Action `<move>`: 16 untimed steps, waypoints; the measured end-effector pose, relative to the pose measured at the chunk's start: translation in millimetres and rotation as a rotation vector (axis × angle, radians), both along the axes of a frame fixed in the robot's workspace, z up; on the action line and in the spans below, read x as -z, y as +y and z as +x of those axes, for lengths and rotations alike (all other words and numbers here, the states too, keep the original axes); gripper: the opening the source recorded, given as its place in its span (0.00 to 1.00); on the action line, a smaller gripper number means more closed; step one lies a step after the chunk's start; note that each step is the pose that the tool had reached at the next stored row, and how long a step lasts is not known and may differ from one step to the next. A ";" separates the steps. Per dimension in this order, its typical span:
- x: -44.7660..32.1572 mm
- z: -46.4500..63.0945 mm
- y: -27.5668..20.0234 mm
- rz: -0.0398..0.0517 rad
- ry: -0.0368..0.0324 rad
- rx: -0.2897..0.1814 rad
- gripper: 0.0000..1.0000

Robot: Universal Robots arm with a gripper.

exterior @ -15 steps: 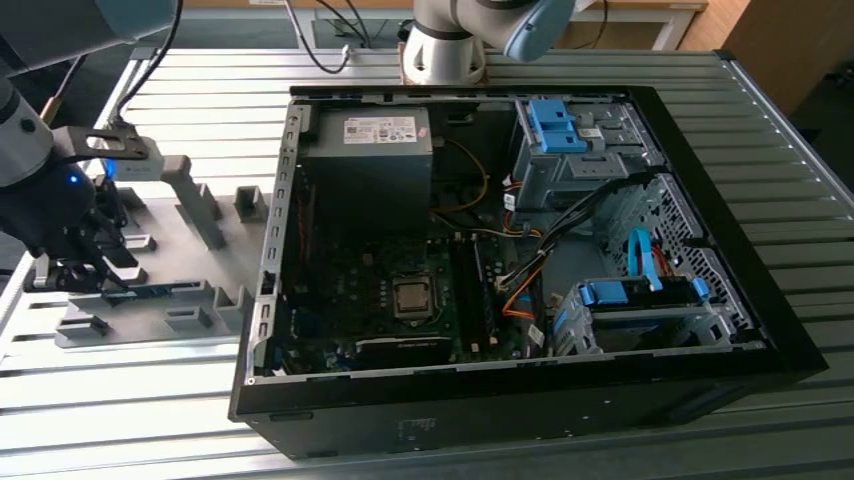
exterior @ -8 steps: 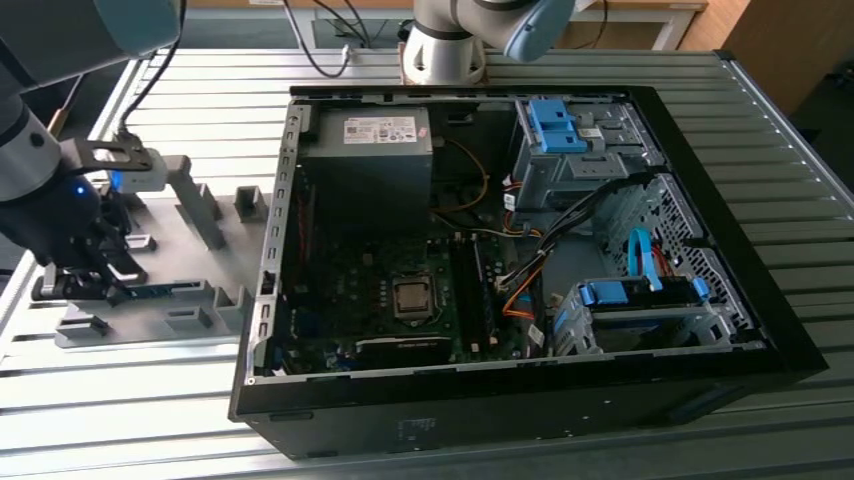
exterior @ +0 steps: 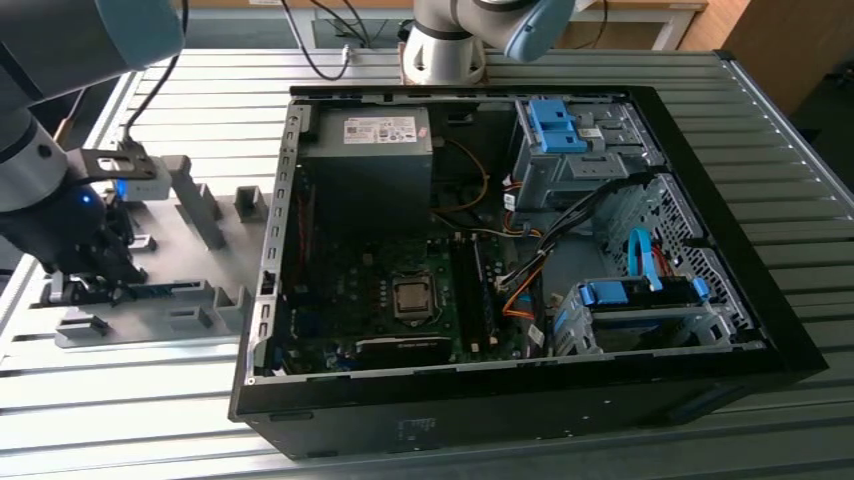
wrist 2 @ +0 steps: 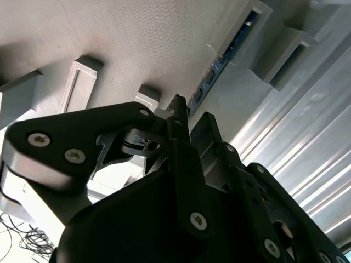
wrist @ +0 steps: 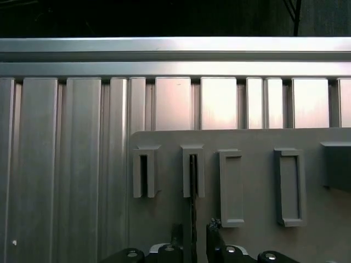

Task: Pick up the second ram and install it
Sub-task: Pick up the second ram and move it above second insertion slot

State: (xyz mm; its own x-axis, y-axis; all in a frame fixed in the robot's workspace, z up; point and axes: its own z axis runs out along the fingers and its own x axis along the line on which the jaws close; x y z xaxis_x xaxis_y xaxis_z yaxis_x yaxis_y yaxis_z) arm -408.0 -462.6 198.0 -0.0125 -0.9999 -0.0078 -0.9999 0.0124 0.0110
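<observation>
Exterior view – gripper: low over a grey holder plate at the exterior view's left, with the arm's dark wrist covering much of the plate.
Exterior view – second ram: a blue-green strip standing on edge in the plate's blocks, just beside the gripper.
Exterior view – surroundings: an open computer case sits right of the plate on the slatted table. Inside the case are a power supply, a processor socket, orange cables and blue drive caddies.
Exterior view – another arm's base: behind the case.
Second wrist view – gripper: the black fingers reach to either side of the ram's near end.
Second wrist view – second ram: runs from a grey slotted block towards the fingers. The gripper body hides its near end.
First wrist view – second ram: seen edge-on as a thin dark line coming out of one slotted block.
First wrist view – gripper: the jaws stand apart, with the ram between them and a gap showing on each side.
First wrist view – neighbours: a second slotted block and two frame-shaped blocks stand alongside.
</observation>
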 end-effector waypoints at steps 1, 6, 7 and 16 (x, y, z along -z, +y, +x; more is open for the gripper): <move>0.8 0.0 0.0 0.0000 -0.0001 0.000 0.31; 3.3 0.0 0.0 0.0000 0.0000 0.000 0.31; 3.7 0.0 0.0 0.0000 0.0000 0.000 0.29; 5.4 0.0 0.0 0.0000 0.0000 0.000 0.14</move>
